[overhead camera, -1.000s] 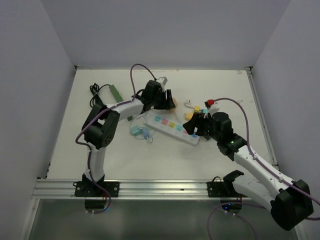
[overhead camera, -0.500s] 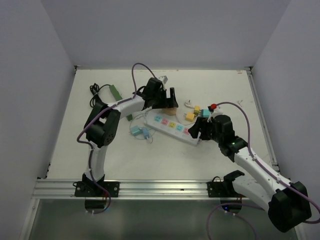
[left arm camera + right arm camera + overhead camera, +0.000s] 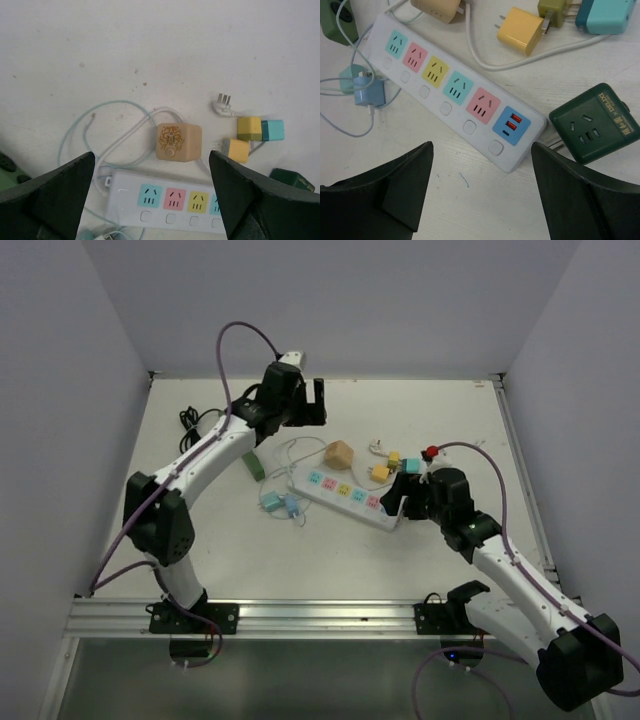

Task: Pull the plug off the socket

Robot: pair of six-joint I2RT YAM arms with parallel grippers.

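The plug is a tan cube with a gold emblem. It lies loose on the table just behind the socket, a white power strip with coloured outlets, all of them bare. My left gripper hangs open high above and behind the plug, holding nothing; the strip shows below it, between the wide-spread fingers of the left gripper. My right gripper stands open over the strip's right end, its fingers astride it without touching, seen from the wrist as the right gripper.
A dark green adapter sits against the strip's right end. Yellow and teal chargers and a white three-pin plug lie behind the strip. A blue charger with thin cable lies in front, a green bar at far left.
My left gripper opened, let go of the tan plug and rose back and to the left; the plug now lies beside the strip. My right gripper opened wider over the strip's end.
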